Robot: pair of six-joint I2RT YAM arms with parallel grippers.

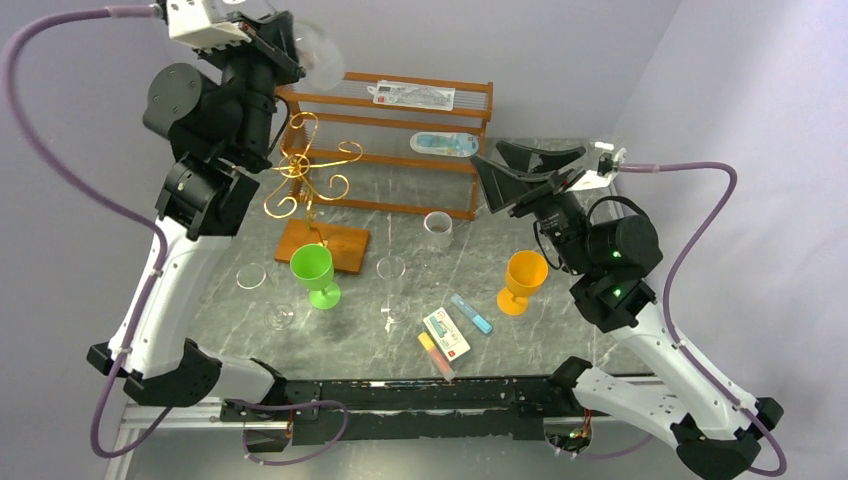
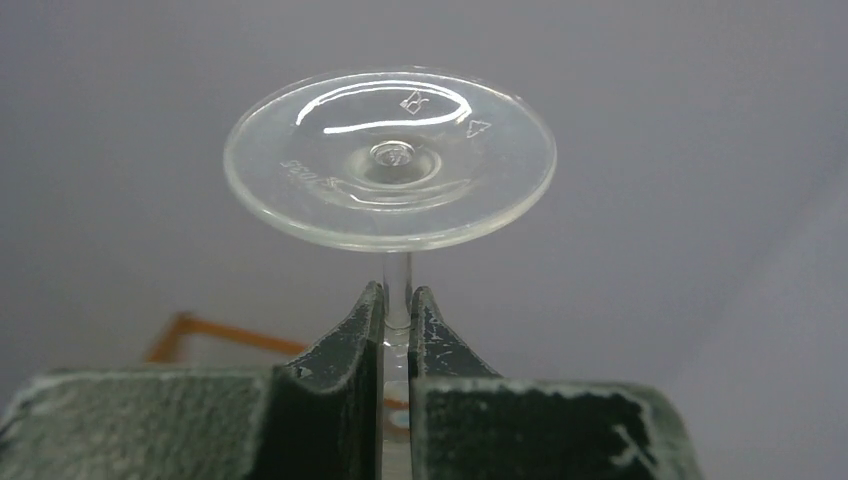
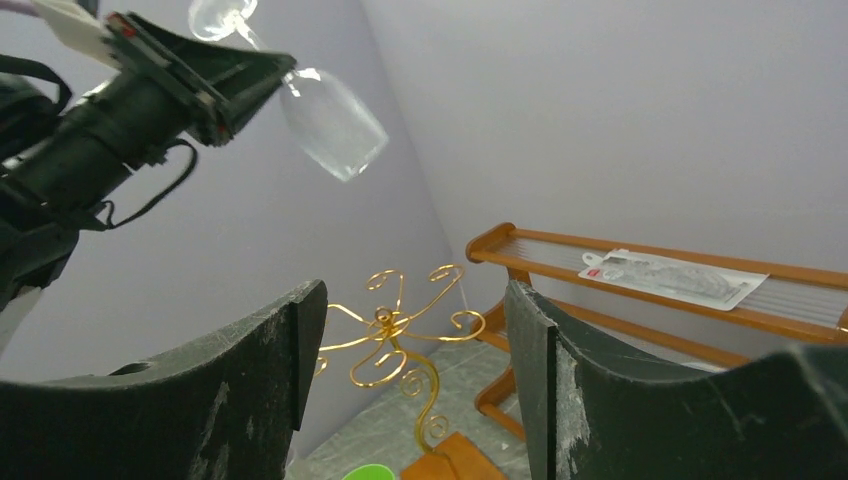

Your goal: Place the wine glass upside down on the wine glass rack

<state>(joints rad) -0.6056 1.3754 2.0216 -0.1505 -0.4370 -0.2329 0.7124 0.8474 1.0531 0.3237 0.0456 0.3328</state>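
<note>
Two arms in the top view. The left gripper is holding the clear plastic wine glass high at far left, over the gold wire rack with spiral arms. The right gripper is hovering at right, clear of the handling.

Left wrist: jaws are clenching the thin stem just under the round foot, so the foot can hook a curl.

Right wrist: jaws are gaping, grasping nothing. The glass is hanging tilted, bowl lower than foot, above the rack and not yet hooked.

Raised left end effector pinches (held high); right end effector gapes.
</note>
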